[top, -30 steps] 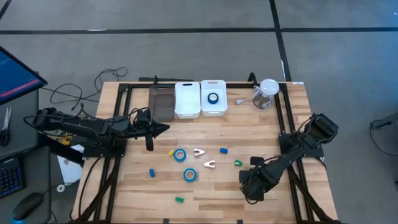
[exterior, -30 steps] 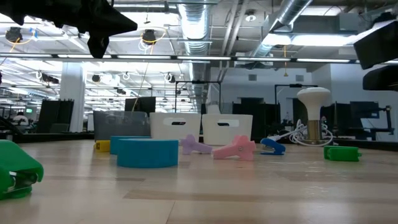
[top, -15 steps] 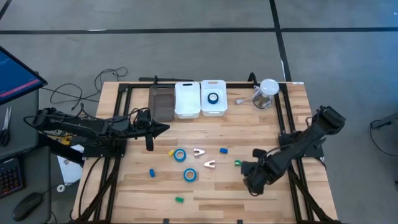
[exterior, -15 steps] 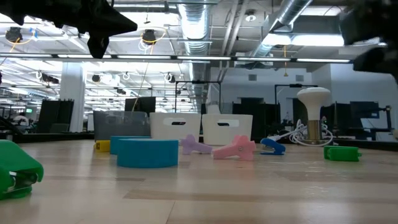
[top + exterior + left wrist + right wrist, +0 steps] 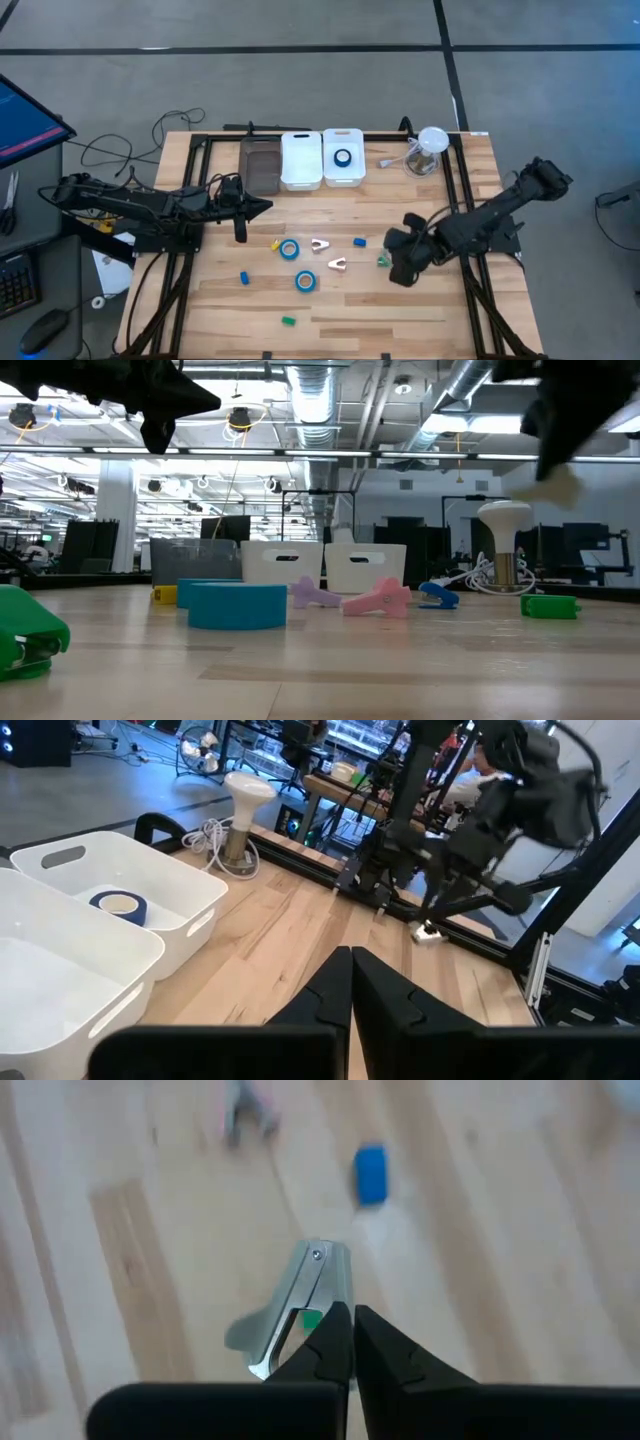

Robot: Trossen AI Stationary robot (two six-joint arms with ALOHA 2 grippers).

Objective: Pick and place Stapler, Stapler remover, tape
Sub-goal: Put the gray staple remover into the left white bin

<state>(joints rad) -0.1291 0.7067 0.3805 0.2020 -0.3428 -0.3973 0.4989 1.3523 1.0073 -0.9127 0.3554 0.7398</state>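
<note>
The right gripper (image 5: 400, 272), holding a silver-and-grey stapler remover by its end, hangs well above a small green stapler (image 5: 290, 1312). Two bright-blue tape (image 5: 289, 249) rolls lie well off to its left; no readable writing anywhere.

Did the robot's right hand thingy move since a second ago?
Yes. In the high view the right gripper has swung up the table and a little left, from the front edge to well above the small green stapler, which has stayed put.
</note>
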